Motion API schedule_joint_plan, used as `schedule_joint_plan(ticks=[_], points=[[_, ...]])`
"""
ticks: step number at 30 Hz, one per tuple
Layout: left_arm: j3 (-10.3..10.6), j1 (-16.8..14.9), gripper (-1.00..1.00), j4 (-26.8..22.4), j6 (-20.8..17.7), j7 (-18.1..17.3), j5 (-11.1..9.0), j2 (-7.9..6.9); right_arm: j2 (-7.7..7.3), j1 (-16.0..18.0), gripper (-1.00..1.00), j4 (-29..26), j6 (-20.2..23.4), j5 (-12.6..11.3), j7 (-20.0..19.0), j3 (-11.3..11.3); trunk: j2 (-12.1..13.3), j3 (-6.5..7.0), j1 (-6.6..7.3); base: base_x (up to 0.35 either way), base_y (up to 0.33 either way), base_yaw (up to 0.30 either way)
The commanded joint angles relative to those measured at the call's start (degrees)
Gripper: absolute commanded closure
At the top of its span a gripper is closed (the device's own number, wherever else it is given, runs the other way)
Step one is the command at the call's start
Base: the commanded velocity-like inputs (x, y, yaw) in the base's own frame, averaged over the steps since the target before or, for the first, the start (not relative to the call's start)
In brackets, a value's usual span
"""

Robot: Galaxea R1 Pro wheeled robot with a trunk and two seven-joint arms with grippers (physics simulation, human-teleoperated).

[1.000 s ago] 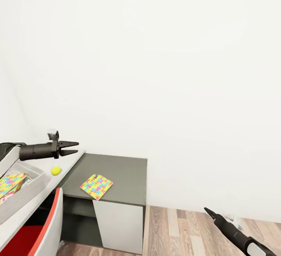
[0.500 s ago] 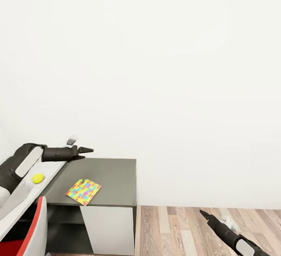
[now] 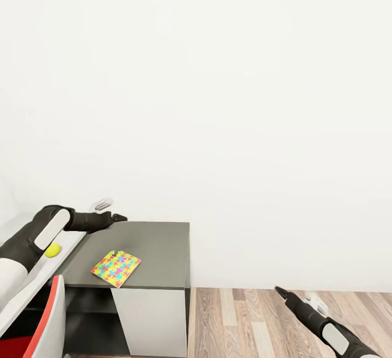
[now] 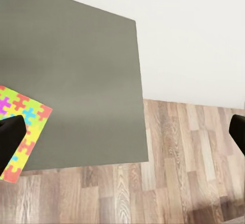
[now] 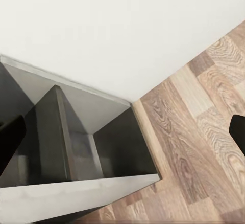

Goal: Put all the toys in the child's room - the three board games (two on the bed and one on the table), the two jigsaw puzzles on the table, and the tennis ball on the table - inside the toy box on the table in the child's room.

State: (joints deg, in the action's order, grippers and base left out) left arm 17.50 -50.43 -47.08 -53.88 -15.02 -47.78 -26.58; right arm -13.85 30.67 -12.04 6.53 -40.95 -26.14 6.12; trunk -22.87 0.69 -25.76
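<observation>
Lower left of the head view: a jigsaw puzzle [image 3: 116, 268] lies flat on the dark grey side unit [image 3: 158, 243], and the tennis ball [image 3: 53, 249] rests on the white bench [image 3: 32, 279] beside the left arm. The left hand [image 3: 113, 218] hovers over the unit's rear edge, its fingers [image 4: 11, 137] spread wide and empty. At lower right, the right hand [image 3: 281, 292] hangs above the wood floor [image 3: 245, 325], also open and empty.

Jigsaw puzzle [image 3: 116, 268] on side unit [image 3: 158, 243]

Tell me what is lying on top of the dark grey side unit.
One jigsaw puzzle lies flat on the side unit, near its front edge. The rest of its top looks bare. The left pincer hangs over its back corner and hides a small patch there.
</observation>
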Motion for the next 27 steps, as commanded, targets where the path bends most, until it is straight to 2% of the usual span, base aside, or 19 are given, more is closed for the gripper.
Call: schedule_joint_plan(ticks=[1,10,15,19,21,23,24,26,27], points=[[0.2,0.0,-1.00,0.7,1.2,0.2,0.1,-0.01,0.08,0.0,-1.00,0.0,0.7,-0.1,-0.2,0.5,0.0,-0.03,-0.02,0.000,0.000,0.000],[0.2,0.6,-1.00,1.7,3.3,1.4,0.4,0.23,0.22,0.0,-1.00,-0.1,1.8,0.2,-0.2,0.5,0.0,-0.03,-0.02,0.000,0.000,0.000],[0.0,0.7,-1.00,-0.1,3.1,1.4,0.4,0.31,0.22,0.0,-1.00,-0.1,1.9,0.3,-0.3,0.5,0.0,-0.03,-0.02,0.000,0.000,0.000],[0.2,0.7,-1.00,1.2,4.1,3.3,0.5,0.69,0.19,0.0,-1.00,-0.1,1.9,0.3,-0.4,0.5,0.0,-0.03,-0.02,0.000,0.000,0.000],[0.2,0.7,-1.00,2.1,4.8,5.4,0.6,1.54,0.21,0.0,-1.00,-0.1,1.8,0.3,-0.5,0.5,0.0,-0.03,-0.02,0.000,0.000,0.000],[0.2,0.7,-1.00,2.7,5.2,9.3,0.7,3.47,0.21,0.0,-1.00,-0.1,1.8,0.3,-0.5,0.5,0.0,-0.03,-0.02,0.000,0.000,0.000],[0.2,0.7,-1.00,2.8,5.3,10.5,0.7,3.96,0.21,0.0,-1.00,-0.1,1.8,0.3,-0.5,0.5,0.0,-0.03,-0.02,0.000,0.000,0.000],[0.2,0.7,-1.00,3.0,5.5,15.3,0.7,5.45,0.22,0.0,-1.00,-0.1,1.7,0.3,-0.5,0.5,0.0,-0.03,-0.02,0.000,0.000,0.000],[0.2,0.7,-1.00,3.1,5.7,19.4,0.6,6.23,0.22,0.0,-1.00,-0.1,1.5,0.3,-0.6,0.5,0.0,-0.03,-0.02,0.000,0.000,0.000]])
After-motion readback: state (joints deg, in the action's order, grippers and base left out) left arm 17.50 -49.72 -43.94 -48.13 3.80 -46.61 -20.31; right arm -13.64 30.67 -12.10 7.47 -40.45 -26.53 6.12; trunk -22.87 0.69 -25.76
